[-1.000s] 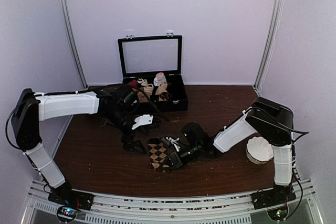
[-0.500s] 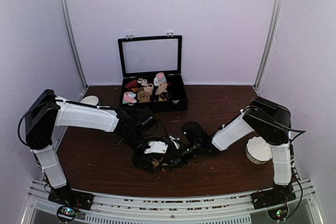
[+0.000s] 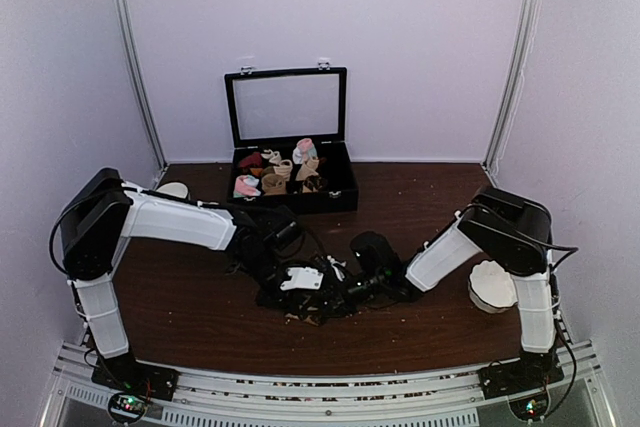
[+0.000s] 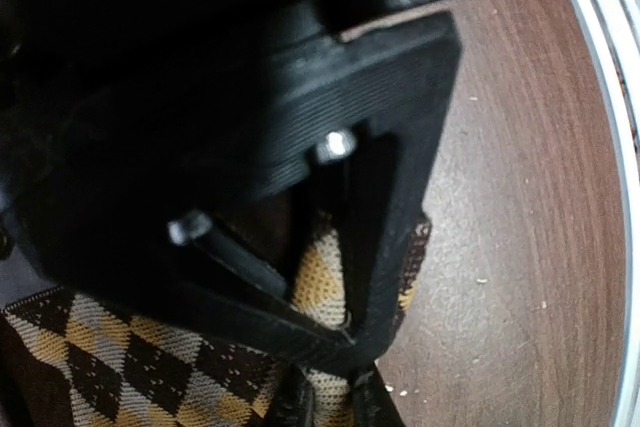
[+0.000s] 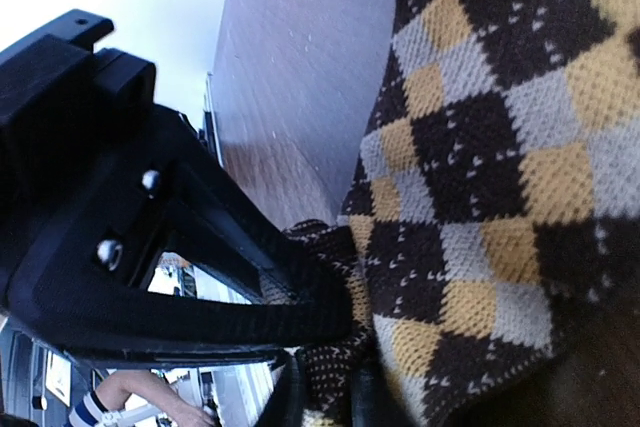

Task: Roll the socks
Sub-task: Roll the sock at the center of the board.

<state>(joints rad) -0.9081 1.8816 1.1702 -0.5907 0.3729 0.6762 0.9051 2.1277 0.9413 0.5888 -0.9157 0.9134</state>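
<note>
Brown-and-tan argyle knit fills both of my wrist feeds. The socks (image 5: 500, 147) lie bunched on the wooden table (image 3: 420, 207), near its front edge and about midway between the two arm bases. From overhead I can barely see them: both wrists crowd over the bundle, and only a scrap of pattern shows under the tools.

The left gripper (image 4: 345, 339) is down at the table, its fingers drawn together on a raised fold of the fabric. A pale yellow diamond is squeezed up between them, and the rest of the sock spreads flat to the lower left of that view. The right gripper (image 5: 325, 322) comes in from the opposite side, low and nearly level with the tabletop. Its fingers are closed to a narrow point with a crumpled edge of the knit caught at the tips, while the broad patterned panel lies flat beyond it. In the overhead view the two tools sit just beside each other — whether they touch, I cannot tell.

Well behind them, against the back wall, an open black case (image 3: 345, 192) holds several small sock rolls (image 3: 275, 175) in pink, white, tan and maroon. A white bowl (image 3: 495, 285) rests on the table by the right arm's elbow.
</note>
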